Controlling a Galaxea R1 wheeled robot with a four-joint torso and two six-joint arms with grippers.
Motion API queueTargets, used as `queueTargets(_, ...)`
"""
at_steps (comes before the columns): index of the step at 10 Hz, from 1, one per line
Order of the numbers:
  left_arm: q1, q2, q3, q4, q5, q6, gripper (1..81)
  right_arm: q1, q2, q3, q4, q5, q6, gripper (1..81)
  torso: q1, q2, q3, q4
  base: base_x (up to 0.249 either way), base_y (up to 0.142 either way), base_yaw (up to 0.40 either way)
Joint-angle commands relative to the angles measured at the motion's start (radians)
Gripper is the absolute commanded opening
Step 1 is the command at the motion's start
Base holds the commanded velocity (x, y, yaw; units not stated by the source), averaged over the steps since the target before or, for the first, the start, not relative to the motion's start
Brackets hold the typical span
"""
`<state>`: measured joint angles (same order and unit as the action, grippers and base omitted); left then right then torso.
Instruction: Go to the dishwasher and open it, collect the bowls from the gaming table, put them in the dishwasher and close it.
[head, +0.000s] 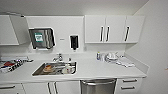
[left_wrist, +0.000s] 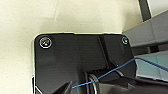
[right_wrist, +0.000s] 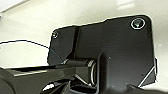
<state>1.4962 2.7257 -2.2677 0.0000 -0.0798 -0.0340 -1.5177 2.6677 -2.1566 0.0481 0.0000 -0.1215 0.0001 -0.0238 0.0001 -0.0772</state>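
Facing a white kitchenette from my head camera. The dishwasher (head: 98, 86) sits under the desk (head: 100, 71), low and right of centre, its brushed steel front shut, with the bar handle across the top edge. Just right of it, two white drawers (head: 129, 84) with bar pulls.

Steel sink (head: 55, 68) set into the desk to the left, with a tap (head: 58, 58) behind it; several items lie in the basin, too blurred for me to count or name. On the wall above: a steel paper towel dispenser (head: 41, 38) with a teal-and-white label, its writing unreadable, and one black soap dispenser (head: 74, 42). Upper right, three white cabinet doors (head: 113, 29) with dark bar handles.

On the desk's right end, a small bottle (head: 98, 56) beside what may be a stack of white dishes (head: 111, 57), then a pale cloth (head: 126, 63).

In the wrist views, the fingers of neither hand can be made out, so I cannot tell how far either is open or whether it holds anything. A thin blue wire (left_wrist: 105, 75) crosses the left wrist view.
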Motion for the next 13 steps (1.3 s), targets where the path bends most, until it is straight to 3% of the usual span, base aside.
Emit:
queueTargets(1, -0.056, -0.021, 0.011, 0.011, 0.046, 0.0, 81.1, 0.055, -0.026, 0.012, -0.001, -0.054, -0.001, 81.1, 0.0, 0.0, 0.0, 0.0, 0.131, 0.0, 0.0)
queueTargets(5, -0.056, -0.023, 0.011, 0.011, 0.045, 0.0, 81.1, 0.053, -0.03, 0.012, 0.003, -0.052, -0.001, 81.1, 0.0, 0.0, 0.0, 0.0, 0.121, 0.0, 0.0)
queueTargets(9, -0.055, -0.046, 0.026, 0.009, 0.046, 0.0, 81.1, 0.055, -0.05, 0.038, 0.009, -0.052, 0.006, 81.1, 0.001, 0.001, 0.0, 0.0, 0.0, 0.0, 0.0)
queueTargets(11, -0.043, -0.116, 0.091, 0.008, 0.035, 0.0, 81.1, 0.052, -0.123, 0.161, 0.01, -0.055, 0.006, 81.1, 0.0, 0.0, 0.0, 0.0, 0.0, 0.0, 0.0)
queueTargets(13, -0.041, -0.244, 0.205, 0.006, -0.02, -0.004, 81.1, 0.053, -0.229, 0.309, 0.007, -0.054, 0.006, 81.1, 0.0, 0.0, 0.0, 0.0, 0.0, 0.0, 0.0)
